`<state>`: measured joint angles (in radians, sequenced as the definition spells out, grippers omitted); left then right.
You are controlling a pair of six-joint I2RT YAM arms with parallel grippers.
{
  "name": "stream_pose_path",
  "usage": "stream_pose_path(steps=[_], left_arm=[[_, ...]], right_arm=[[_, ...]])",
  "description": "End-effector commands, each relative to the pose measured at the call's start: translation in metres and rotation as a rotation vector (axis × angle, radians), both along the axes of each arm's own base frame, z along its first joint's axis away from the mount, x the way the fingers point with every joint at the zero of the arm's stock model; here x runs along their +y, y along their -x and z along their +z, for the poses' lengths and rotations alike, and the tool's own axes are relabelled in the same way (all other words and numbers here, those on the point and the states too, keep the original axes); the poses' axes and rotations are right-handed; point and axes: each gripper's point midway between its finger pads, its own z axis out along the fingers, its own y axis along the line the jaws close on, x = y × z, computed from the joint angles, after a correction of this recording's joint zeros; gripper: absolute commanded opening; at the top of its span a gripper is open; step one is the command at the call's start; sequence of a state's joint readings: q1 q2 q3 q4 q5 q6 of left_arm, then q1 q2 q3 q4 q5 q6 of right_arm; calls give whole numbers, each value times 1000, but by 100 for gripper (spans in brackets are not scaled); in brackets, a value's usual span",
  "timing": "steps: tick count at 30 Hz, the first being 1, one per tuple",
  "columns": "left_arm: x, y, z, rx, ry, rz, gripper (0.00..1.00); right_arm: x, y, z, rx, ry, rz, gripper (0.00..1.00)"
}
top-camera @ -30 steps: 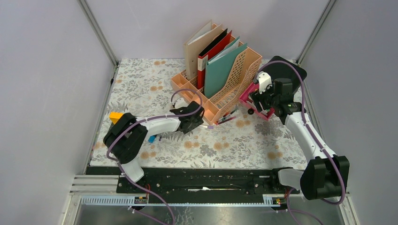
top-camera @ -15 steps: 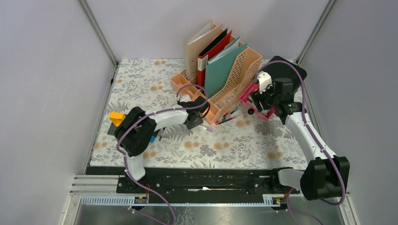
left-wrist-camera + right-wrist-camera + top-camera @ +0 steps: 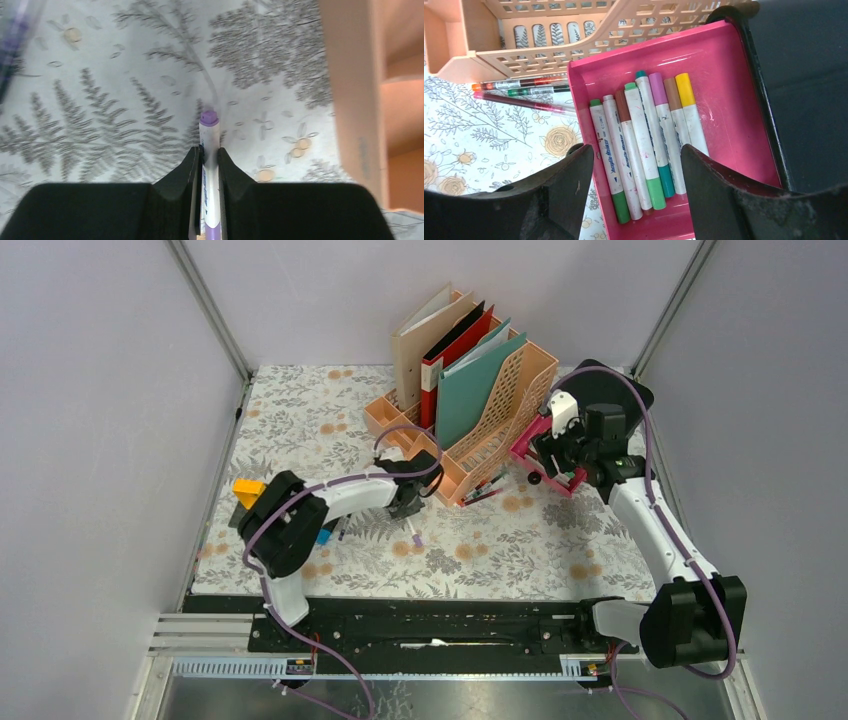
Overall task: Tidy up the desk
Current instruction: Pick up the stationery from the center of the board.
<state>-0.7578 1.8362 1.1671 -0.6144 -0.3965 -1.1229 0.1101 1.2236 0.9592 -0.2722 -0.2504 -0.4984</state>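
My left gripper (image 3: 208, 153) clamps a purple marker (image 3: 209, 131); my right gripper (image 3: 634, 152) gapes over the tray (image 3: 729, 90), several markers (image 3: 646, 135) in. Loose pens (image 3: 524, 92) on the desk (image 3: 474, 127) beyond it need tidying.

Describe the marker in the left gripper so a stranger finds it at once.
Find the peach file rack at the back of the desk. In front of it, the left gripper pinches a white marker with a purple cap; similar markers lie in a pink tray.
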Motion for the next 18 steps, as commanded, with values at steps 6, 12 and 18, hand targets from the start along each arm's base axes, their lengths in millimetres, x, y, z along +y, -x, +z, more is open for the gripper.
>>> stream_pose_path(steps=[6,12,18], left_arm=[[21,5,41,-184,50,-96,4],[1,5,64,-313,215,-200,0],[-11,5,85,-414,324,-255,0]], right_arm=[[33,11,42,-17,-157,126,71],[77,44,50,64,-345,364,71],[108,72,59,145,-545,538,71]])
